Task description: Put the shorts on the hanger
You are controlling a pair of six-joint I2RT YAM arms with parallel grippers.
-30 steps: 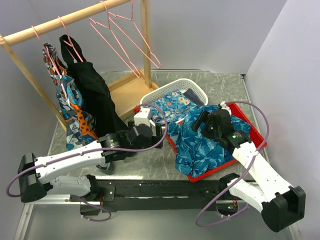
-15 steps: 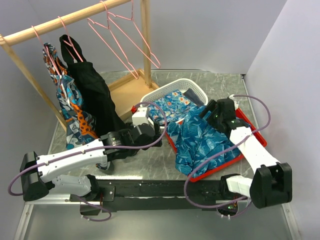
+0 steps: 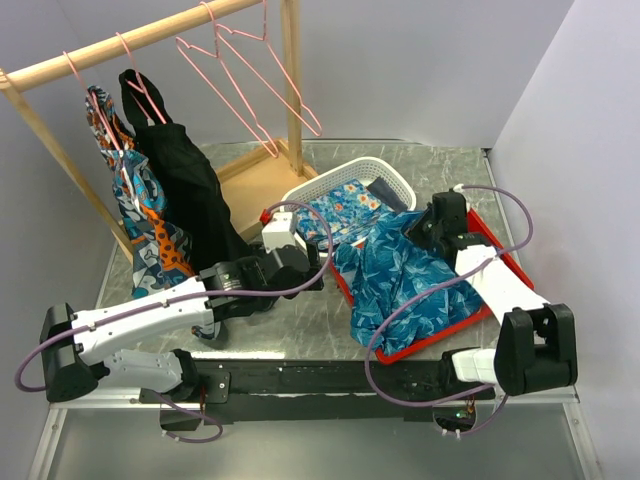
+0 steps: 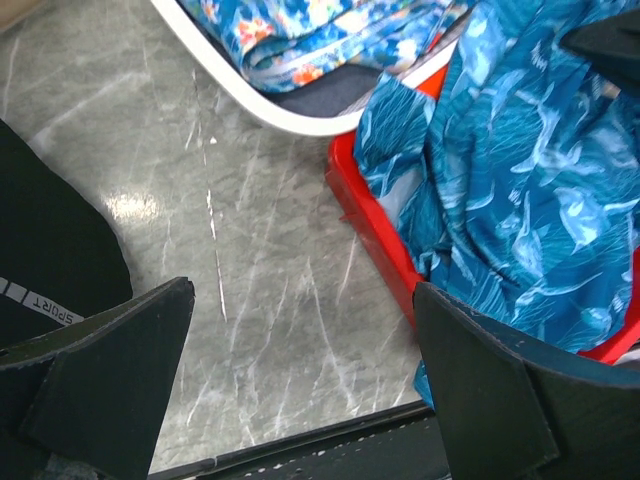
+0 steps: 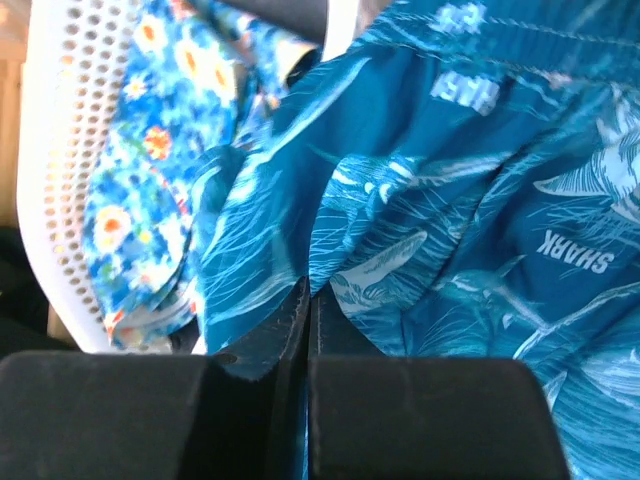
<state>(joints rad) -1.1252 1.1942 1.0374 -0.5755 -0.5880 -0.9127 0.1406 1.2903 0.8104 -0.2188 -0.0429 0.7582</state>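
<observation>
The teal-blue printed shorts (image 3: 410, 285) lie crumpled in a red tray (image 3: 440, 335) and spill over its near-left rim. My right gripper (image 3: 415, 230) is at their far edge, beside the white basket. In the right wrist view the right gripper (image 5: 308, 295) has its jaws pressed together on a fold of the shorts (image 5: 450, 230). My left gripper (image 3: 316, 266) hovers left of the tray. In the left wrist view the left gripper (image 4: 303, 300) is open over bare table, with the shorts (image 4: 520, 180) to its right. Empty pink wire hangers (image 3: 250, 90) hang on the wooden rail.
A white perforated basket (image 3: 375, 170) holding a blue flowered cloth (image 3: 340, 205) sits behind the tray. The wooden rack (image 3: 130, 40) at back left carries a black garment (image 3: 185, 200) and a patterned one. Walls close in at the back and right.
My right arm has swung toward the far side of the tray, and its gripper has gone from open to shut on the shorts' fabric. The left arm has barely shifted.
</observation>
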